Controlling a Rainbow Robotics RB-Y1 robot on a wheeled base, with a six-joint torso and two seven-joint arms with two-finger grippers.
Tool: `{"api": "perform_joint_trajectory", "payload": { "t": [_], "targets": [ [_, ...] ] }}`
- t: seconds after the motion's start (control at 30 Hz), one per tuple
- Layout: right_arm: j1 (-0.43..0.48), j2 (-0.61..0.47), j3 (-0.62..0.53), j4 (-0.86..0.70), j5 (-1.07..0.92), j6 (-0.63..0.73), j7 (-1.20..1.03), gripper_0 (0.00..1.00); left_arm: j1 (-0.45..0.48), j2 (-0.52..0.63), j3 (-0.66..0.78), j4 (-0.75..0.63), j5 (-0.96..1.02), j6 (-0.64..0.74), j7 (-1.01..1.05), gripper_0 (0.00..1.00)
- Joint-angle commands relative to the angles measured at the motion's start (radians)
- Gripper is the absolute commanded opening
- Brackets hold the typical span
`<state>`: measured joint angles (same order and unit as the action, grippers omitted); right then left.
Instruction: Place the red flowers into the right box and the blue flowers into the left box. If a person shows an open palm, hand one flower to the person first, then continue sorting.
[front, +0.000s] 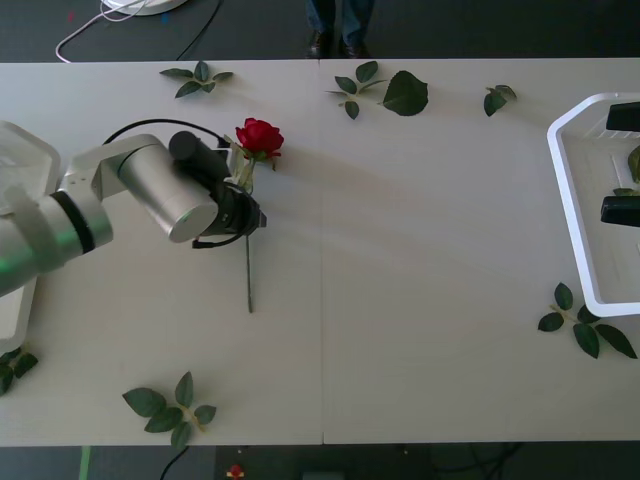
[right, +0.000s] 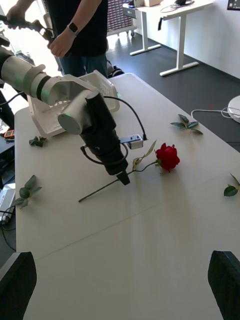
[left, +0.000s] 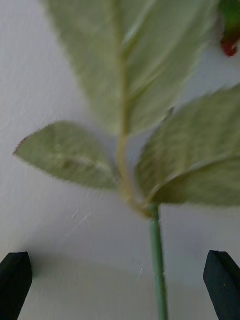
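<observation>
A red flower (front: 259, 136) lies on the white table, its thin stem (front: 248, 280) running toward the near edge. My left gripper (front: 243, 214) is lowered over the stem just below the leaves. In the left wrist view it (left: 120, 282) is open, with the green stem (left: 157, 260) between the black fingers and not gripped. My right gripper (front: 622, 162) hovers open over the right box (front: 570, 210), a white basket. From the right wrist view, the rose (right: 167, 156) and left gripper (right: 122, 177) show ahead, with the left box (right: 47, 117) behind them. Blue flowers are out of view.
Loose green leaf sprigs lie scattered: far side (front: 195, 80) (front: 385, 90) (front: 498, 98), near the right box (front: 585, 325), near edge (front: 170, 405) and left edge (front: 10, 365). The left box's rim (front: 25, 150) is under my left arm.
</observation>
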<state>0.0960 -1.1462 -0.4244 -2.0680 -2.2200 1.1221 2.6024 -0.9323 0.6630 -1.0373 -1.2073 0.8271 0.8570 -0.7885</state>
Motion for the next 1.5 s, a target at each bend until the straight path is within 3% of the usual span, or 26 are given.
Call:
{"api": "perform_joint_trajectory", "payload": {
  "t": [0.03, 0.13, 0.2, 0.23, 0.3, 0.33, 0.87, 1.03, 1.37, 1.5],
  "targets": [
    [0.007, -0.047, -0.017, -0.018, -0.014, 0.004, 0.027, 1.0, -0.051, -0.054, -0.004, 0.048, -0.01, -0.016, -0.009, 1.0],
    [0.007, -0.047, -0.017, -0.018, -0.014, 0.004, 0.027, 1.0, -0.051, -0.056, -0.018, 0.052, -0.019, -0.015, -0.018, 1.0],
    [0.007, -0.047, -0.017, -0.018, -0.014, 0.004, 0.027, 1.0, -0.049, -0.054, -0.032, 0.052, -0.029, -0.015, -0.02, 0.86],
    [0.007, -0.047, -0.017, -0.018, -0.014, 0.004, 0.027, 1.0, -0.051, -0.054, -0.041, 0.052, -0.037, -0.015, -0.021, 0.67],
    [0.007, -0.047, -0.017, -0.018, -0.014, 0.004, 0.027, 1.0, -0.051, -0.051, -0.056, 0.052, -0.052, -0.015, -0.023, 0.13],
    [0.007, -0.047, -0.017, -0.018, -0.014, 0.004, 0.027, 1.0, -0.051, -0.049, -0.061, 0.052, -0.057, -0.015, -0.023, 0.0],
    [0.007, -0.047, -0.017, -0.018, -0.014, 0.004, 0.027, 1.0, -0.057, -0.016, -0.03, 0.046, -0.079, -0.055, -0.024, 0.0],
    [0.007, -0.047, -0.017, -0.018, -0.014, 0.004, 0.027, 1.0, -0.057, 0.017, 0.137, -0.058, -0.079, -0.015, -0.029, 0.0],
    [0.007, -0.047, -0.017, -0.018, -0.014, 0.004, 0.027, 1.0, -0.051, 0.043, 0.649, -0.442, -0.008, 0.425, -0.049, 0.0],
    [0.007, -0.047, -0.017, -0.018, -0.014, 0.004, 0.027, 1.0, -0.016, 0.043, 0.755, -0.532, 0.089, 0.419, -0.12, 0.0]
  ]
}}
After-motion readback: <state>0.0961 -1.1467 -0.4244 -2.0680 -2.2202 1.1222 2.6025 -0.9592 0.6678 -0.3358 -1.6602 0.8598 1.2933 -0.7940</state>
